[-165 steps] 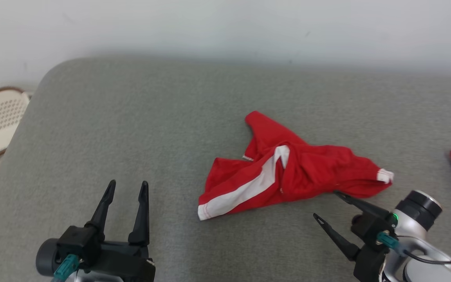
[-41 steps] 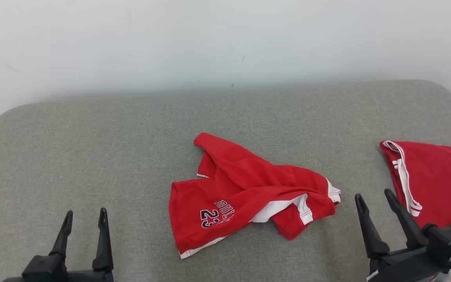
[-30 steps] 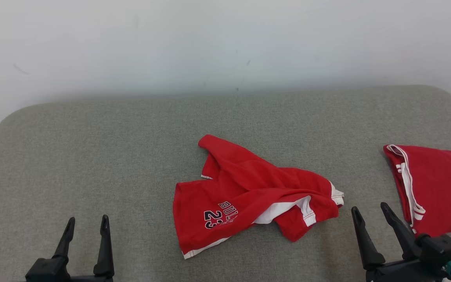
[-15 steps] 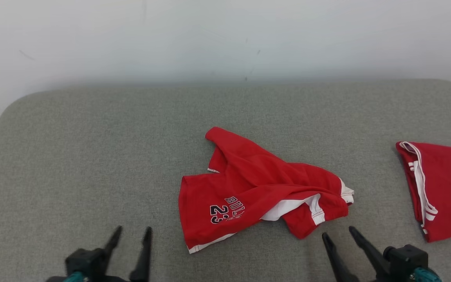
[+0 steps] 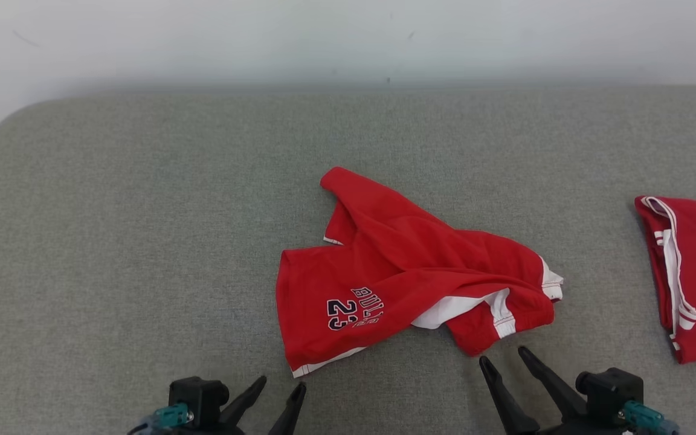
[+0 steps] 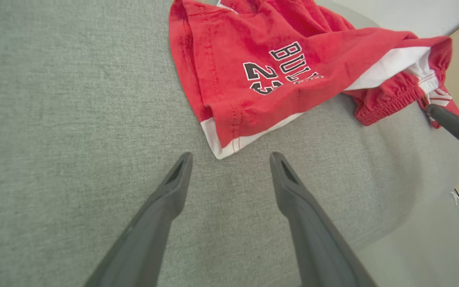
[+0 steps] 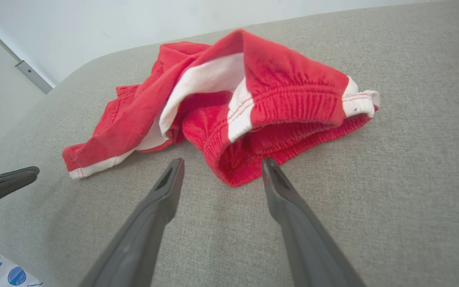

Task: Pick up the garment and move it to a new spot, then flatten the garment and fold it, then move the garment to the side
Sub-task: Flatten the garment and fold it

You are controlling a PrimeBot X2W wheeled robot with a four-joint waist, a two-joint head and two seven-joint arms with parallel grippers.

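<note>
Red shorts (image 5: 408,272) crumpled mid grey cushion (image 5: 130,241). Left gripper (image 5: 281,382) jaws apart, empty, just short of the white hem corner. Right gripper (image 5: 502,354) spread too, empty, tips just short of the elastic waistband.

Plenty of bare grey cushion (image 5: 112,241) left of the crumpled red shorts (image 5: 396,278) and behind them, up to the wall (image 5: 348,36). Right side's tighter: a second red garment (image 5: 692,272) lies there, with a bare strip between the two. Near side, left gripper (image 5: 281,382) and right gripper (image 5: 502,354) stand just short of the hem.
</note>
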